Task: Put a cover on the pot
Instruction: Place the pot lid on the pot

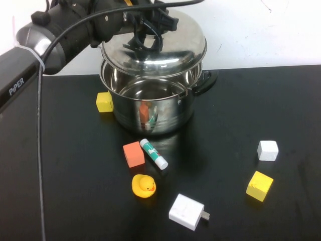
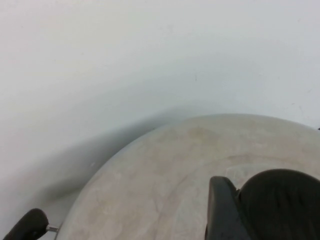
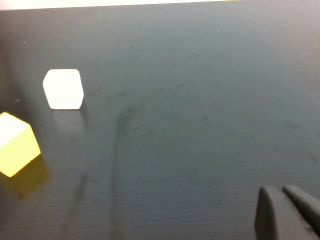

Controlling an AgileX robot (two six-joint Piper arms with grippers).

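Note:
The shiny steel pot (image 1: 150, 108) with black side handles stands at the back middle of the black table. My left gripper (image 1: 145, 37) is shut on the black knob (image 2: 280, 205) of the domed steel lid (image 1: 173, 52) and holds the lid tilted just above the pot's rim, its far side higher. The lid's dome (image 2: 165, 180) fills the lower part of the left wrist view. My right gripper (image 3: 290, 210) is shut and empty, low over bare table to the right; it does not show in the high view.
A yellow block (image 1: 104, 101) sits left of the pot. An orange block (image 1: 133, 153), glue stick (image 1: 153, 153), rubber duck (image 1: 143, 186) and white charger (image 1: 186, 212) lie in front. A white block (image 1: 267, 150) and a yellow block (image 1: 259, 185) lie at the right.

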